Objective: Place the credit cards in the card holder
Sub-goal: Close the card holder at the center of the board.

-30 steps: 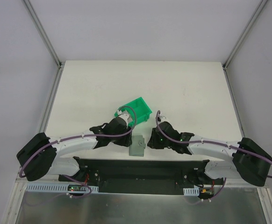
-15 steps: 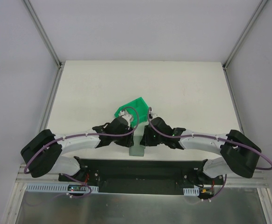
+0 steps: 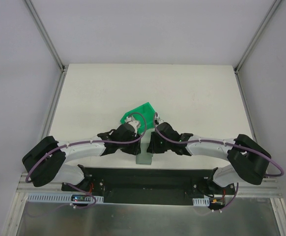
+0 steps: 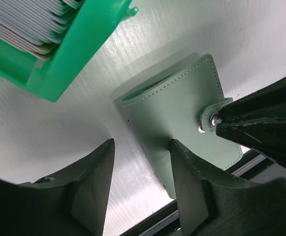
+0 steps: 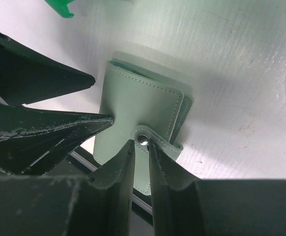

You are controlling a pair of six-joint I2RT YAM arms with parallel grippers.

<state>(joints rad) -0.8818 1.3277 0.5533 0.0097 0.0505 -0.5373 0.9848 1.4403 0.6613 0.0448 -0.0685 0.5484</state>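
Top view: both arms reach inward and meet low in the centre of the frame, over the near edge of the white table (image 3: 108,93). Wallet (image 5: 138,103) lies flat there, folded, snap strap across its face, grey-green. Right gripper (image 5: 142,145): jaws drawn almost together, the strap's snap end pinched between the tips. Its dark fingers come in from the right of the left wrist view and touch the snap. Left gripper (image 4: 142,143): jaws about half open, nothing held. One finger (image 4: 192,187) rests over the wallet's lower edge, the other stands off on bare table. In the right wrist view one of its tips touches the wallet's left edge. Green bin (image 3: 142,113) sits just above the grippers, near the wallet but apart from it. Cards (image 4: 20,27): pale stack on edge inside the bin, upper left of the left wrist view.
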